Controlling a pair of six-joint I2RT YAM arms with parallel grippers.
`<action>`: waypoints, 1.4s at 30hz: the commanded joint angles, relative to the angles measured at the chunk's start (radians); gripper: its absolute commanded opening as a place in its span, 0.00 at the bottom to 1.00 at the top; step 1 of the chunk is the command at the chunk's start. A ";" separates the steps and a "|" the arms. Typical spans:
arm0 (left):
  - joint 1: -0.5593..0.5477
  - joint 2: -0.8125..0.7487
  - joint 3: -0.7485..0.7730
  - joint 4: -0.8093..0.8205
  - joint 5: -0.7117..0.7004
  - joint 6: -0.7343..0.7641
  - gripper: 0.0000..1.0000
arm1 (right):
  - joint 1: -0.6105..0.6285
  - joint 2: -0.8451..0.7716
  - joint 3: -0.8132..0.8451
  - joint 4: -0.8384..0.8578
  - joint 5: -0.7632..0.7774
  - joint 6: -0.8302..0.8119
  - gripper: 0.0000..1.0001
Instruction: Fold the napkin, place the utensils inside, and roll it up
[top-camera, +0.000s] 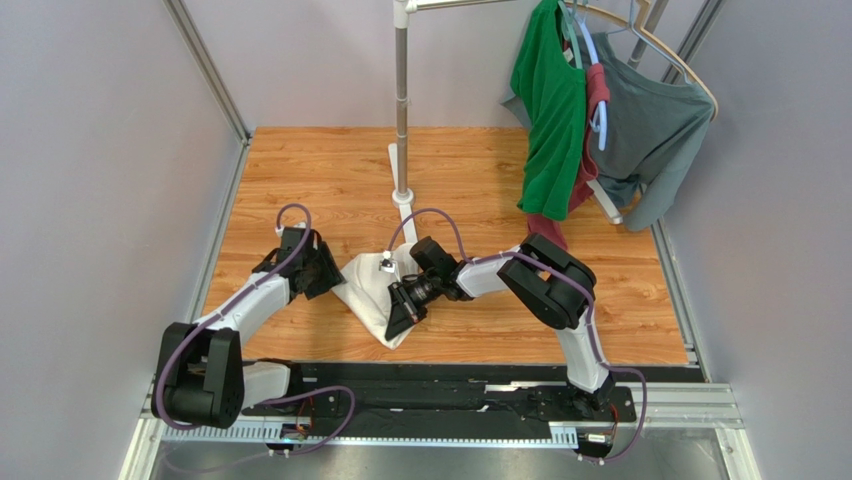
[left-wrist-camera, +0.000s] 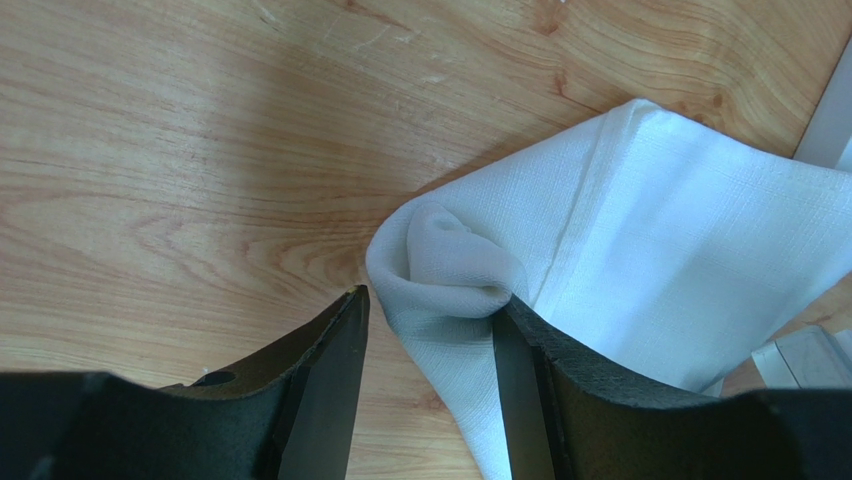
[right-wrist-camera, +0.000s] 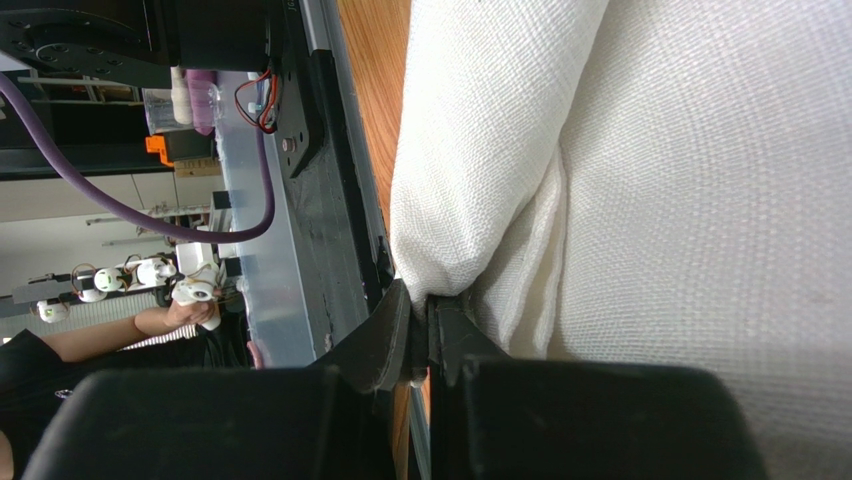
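The white napkin lies bunched on the wooden table between my two grippers. My left gripper is at its left corner. In the left wrist view the jaws are open, with the napkin's puckered corner between them and touching the right finger. My right gripper is at the napkin's near right side. In the right wrist view it is shut on a fold of the napkin, lifted a little near the table's front edge. The spoon is not in view.
A white pole stand rises from the table behind the napkin. A green shirt and a grey shirt hang at the back right. The black front rail runs just below the napkin. Grey walls close both sides.
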 joint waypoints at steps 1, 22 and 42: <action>-0.004 0.035 0.023 -0.008 0.002 -0.024 0.57 | -0.007 0.077 -0.035 -0.135 0.205 -0.074 0.00; -0.017 0.150 0.105 -0.110 -0.055 0.021 0.22 | -0.001 -0.156 0.066 -0.359 0.288 -0.152 0.41; -0.018 0.153 0.109 -0.103 -0.055 0.027 0.22 | 0.357 -0.216 0.279 -0.554 1.096 -0.330 0.63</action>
